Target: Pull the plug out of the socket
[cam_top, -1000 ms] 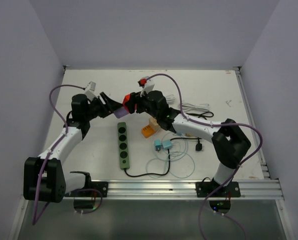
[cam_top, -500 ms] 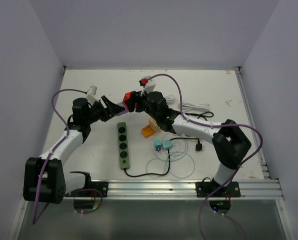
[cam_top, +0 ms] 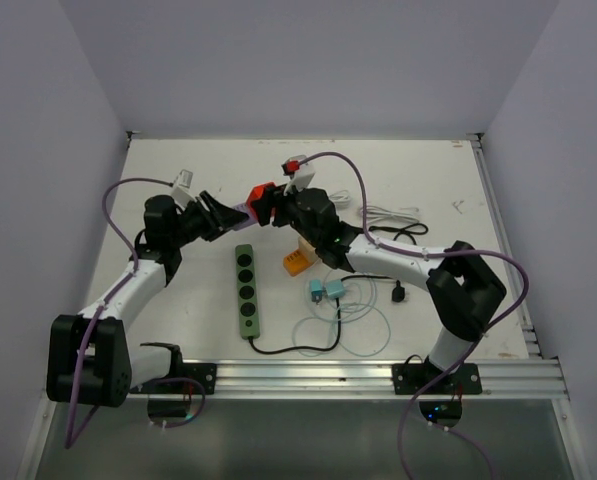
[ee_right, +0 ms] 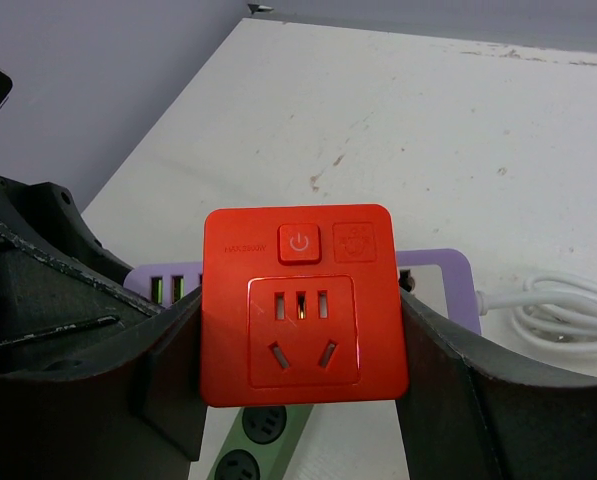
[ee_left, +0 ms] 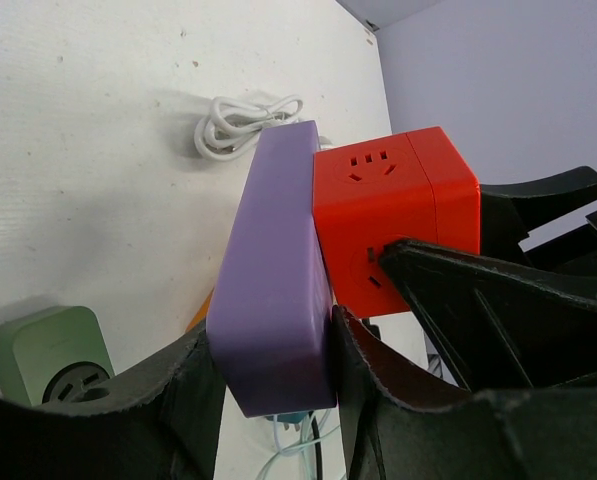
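My black left gripper [cam_top: 221, 213] and black right gripper [cam_top: 265, 204] meet nose to nose — both jaws clamped tight.

One red cube [ee_left: 393, 215], one purple block [ee_left: 278, 290]

The red cube [ee_right: 303, 300] sits against the purple block [ee_right: 160, 283], their joint in view.

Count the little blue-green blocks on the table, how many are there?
2. One teal block lies right of the green power strip; the other sits just beside it, further right. The arms might hide more.
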`<state>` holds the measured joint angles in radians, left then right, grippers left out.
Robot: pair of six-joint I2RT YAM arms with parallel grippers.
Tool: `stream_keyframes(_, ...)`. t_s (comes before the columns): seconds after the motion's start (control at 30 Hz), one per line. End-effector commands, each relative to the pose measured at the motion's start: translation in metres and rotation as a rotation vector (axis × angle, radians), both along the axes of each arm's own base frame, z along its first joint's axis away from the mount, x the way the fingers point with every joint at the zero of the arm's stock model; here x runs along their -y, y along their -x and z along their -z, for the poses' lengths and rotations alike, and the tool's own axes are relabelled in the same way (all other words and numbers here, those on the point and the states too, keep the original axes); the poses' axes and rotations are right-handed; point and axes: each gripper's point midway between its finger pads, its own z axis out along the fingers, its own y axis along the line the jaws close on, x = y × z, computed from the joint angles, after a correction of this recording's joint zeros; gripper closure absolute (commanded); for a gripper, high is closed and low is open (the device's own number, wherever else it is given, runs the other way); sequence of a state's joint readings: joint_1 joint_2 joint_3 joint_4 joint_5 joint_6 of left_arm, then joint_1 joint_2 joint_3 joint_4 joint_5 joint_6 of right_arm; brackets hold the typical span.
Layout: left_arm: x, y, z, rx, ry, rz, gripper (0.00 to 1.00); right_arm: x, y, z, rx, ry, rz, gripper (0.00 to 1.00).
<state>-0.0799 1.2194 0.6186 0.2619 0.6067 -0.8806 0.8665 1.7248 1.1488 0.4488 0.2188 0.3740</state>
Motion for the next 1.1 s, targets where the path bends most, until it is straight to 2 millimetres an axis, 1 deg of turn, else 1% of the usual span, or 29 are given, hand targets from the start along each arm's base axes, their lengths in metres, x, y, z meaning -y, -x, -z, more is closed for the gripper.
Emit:
stream_keyframes(0.0,0.000,-0.010,-0.019,0.090,-0.008,0.002,1.00,-0.007,0.013,-0.058,0.113,-0.111,-0.028,1.00)
stream_keyframes(0.03,-0.001,-0.012,-0.020,0.095,-0.019,-0.002,1.00,-0.008,0.014,-0.052,0.099,-0.102,-0.030,1.00)
stream_keyframes(0.1,-0.004,-0.013,-0.018,0.113,-0.058,-0.005,1.00,-0.008,0.014,-0.048,0.087,-0.091,-0.029,1.00)
stream_keyframes(0.13,-0.007,-0.017,-0.021,0.132,-0.085,-0.024,1.00,-0.008,0.014,-0.045,0.070,-0.076,-0.026,1.00)
stream_keyframes(0.17,-0.010,-0.016,-0.018,0.124,-0.112,-0.031,1.00,-0.008,0.012,-0.042,0.057,-0.066,-0.021,1.00)
stream_keyframes(0.23,-0.019,-0.021,-0.017,0.165,-0.189,-0.054,1.00,-0.008,0.014,-0.034,0.018,-0.037,-0.023,1.00)
stream_keyframes(0.27,-0.023,-0.020,-0.014,0.160,-0.224,-0.066,1.00,-0.012,0.012,-0.036,0.014,-0.033,-0.029,1.00)
stream_keyframes(0.33,-0.033,-0.024,-0.009,0.175,-0.299,-0.100,1.00,-0.016,0.014,-0.033,-0.003,-0.018,-0.050,1.00)
stream_keyframes(0.37,-0.036,-0.023,-0.005,0.161,-0.316,-0.109,1.00,-0.018,0.013,-0.035,-0.002,-0.020,-0.056,1.00)
stream_keyframes(0.47,-0.039,-0.024,-0.003,0.164,-0.347,-0.121,1.00,-0.022,0.014,-0.036,-0.010,-0.024,-0.070,1.00)
stream_keyframes(0.6,-0.036,-0.023,-0.011,0.192,-0.376,-0.123,1.00,-0.030,0.020,-0.036,-0.029,-0.026,-0.124,1.00)
stream_keyframes(0.67,-0.036,-0.024,-0.017,0.208,-0.389,-0.124,1.00,-0.036,0.026,-0.034,-0.053,-0.013,-0.171,1.00)
stream_keyframes(0.73,-0.035,-0.023,-0.023,0.228,-0.395,-0.123,1.00,-0.041,0.029,-0.029,-0.088,-0.004,-0.202,0.95)
stream_keyframes(0.77,-0.035,-0.022,-0.026,0.240,-0.402,-0.123,1.00,-0.047,0.037,-0.028,-0.110,-0.014,-0.257,0.94)
stream_keyframes(0.8,-0.035,-0.021,-0.029,0.250,-0.408,-0.123,1.00,-0.051,0.039,-0.024,-0.130,-0.023,-0.288,0.91)
stream_keyframes(0.83,-0.035,-0.019,-0.037,0.278,-0.410,-0.129,1.00,-0.053,0.039,-0.027,-0.145,-0.038,-0.311,0.88)
stream_keyframes(0.9,-0.033,-0.017,-0.044,0.309,-0.421,-0.125,1.00,-0.058,0.046,-0.025,-0.173,-0.037,-0.358,0.85)
stream_keyframes(0.93,-0.032,-0.016,-0.048,0.319,-0.426,-0.123,1.00,-0.059,0.044,-0.025,-0.189,-0.034,-0.367,0.83)
stream_keyframes(1.0,-0.030,-0.016,-0.054,0.338,-0.452,-0.118,1.00,-0.061,0.048,-0.027,-0.205,-0.038,-0.399,0.76)
stream_keyframes(1.03,-0.028,-0.016,-0.053,0.335,-0.463,-0.113,1.00,-0.061,0.047,-0.029,-0.209,-0.044,-0.406,0.74)
stream_keyframes(1.07,-0.026,-0.015,-0.053,0.338,-0.469,-0.106,1.00,-0.062,0.047,-0.030,-0.211,-0.045,-0.414,0.67)
